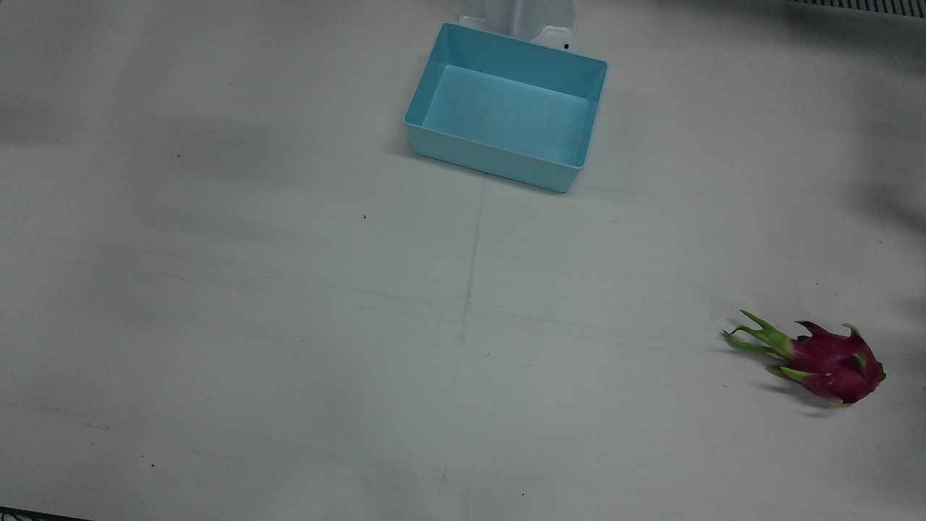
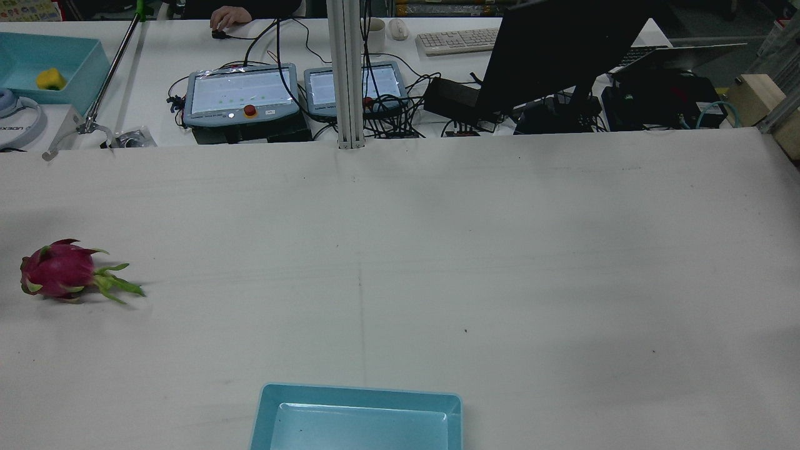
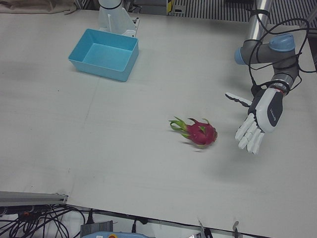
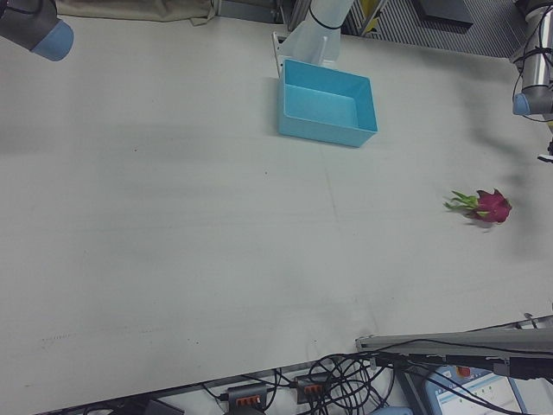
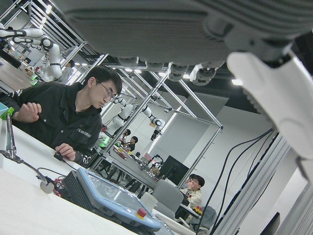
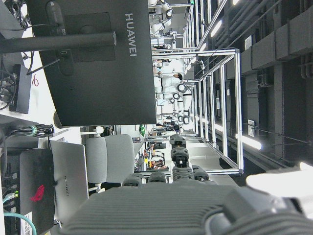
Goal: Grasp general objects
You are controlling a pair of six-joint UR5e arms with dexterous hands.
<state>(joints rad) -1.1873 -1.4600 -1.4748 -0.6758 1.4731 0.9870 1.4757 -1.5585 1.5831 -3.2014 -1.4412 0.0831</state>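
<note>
A magenta dragon fruit [image 1: 832, 360] with green scales lies on the white table; it also shows in the rear view [image 2: 59, 270], the left-front view [image 3: 199, 132] and the right-front view [image 4: 489, 206]. My left hand [image 3: 261, 120] hangs open, fingers spread and pointing sideways, a short way to the view's right of the fruit and above the table, holding nothing. My right hand shows only in its own view [image 6: 195, 203], fingers extended, holding nothing, facing a monitor off the table. Parts of both arms show in the right-front view.
A light blue bin [image 1: 506, 108] stands near the robot's side of the table, between the pedestals; it also shows in the left-front view [image 3: 105, 54]. Teach pendants [image 2: 240, 94], a monitor [image 2: 556, 50] and cables lie beyond the far edge.
</note>
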